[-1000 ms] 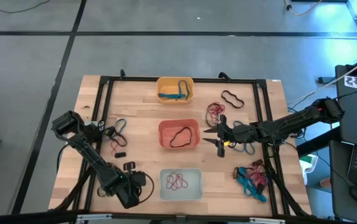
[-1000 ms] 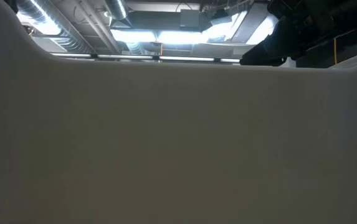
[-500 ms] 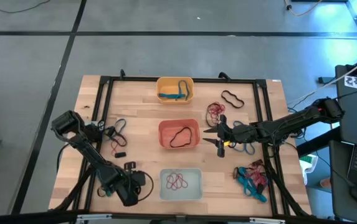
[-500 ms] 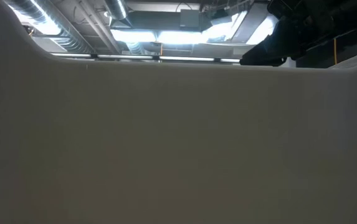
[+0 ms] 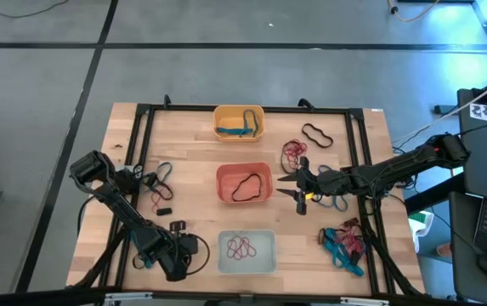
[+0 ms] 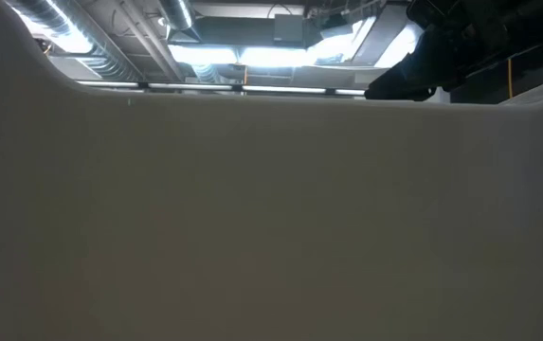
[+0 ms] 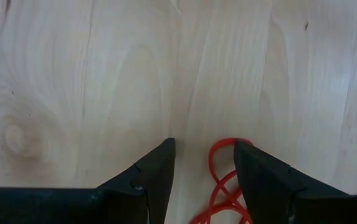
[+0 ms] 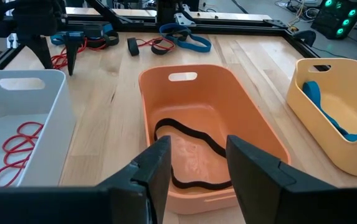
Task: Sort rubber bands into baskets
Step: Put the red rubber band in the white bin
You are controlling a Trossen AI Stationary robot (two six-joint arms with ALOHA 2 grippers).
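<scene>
The left gripper (image 5: 148, 257) hangs at seven o'clock on the table, fingers spread and empty over a thin red rubber loop (image 7: 223, 180). Loose bands (image 5: 160, 180) lie at nine o'clock. Down the middle, the yellow-orange plastic tub (image 5: 239, 122) holds teal bands, the red-orange tub (image 5: 244, 184) one black loop, the pale whitish tub (image 5: 246, 252) red ones. The right gripper (image 5: 301, 186) hovers just beside the red-orange tub, part open, holding nothing. Piles remain at one o'clock (image 5: 307, 143) and five o'clock (image 5: 342, 241); sorting seems still at an early stage
</scene>
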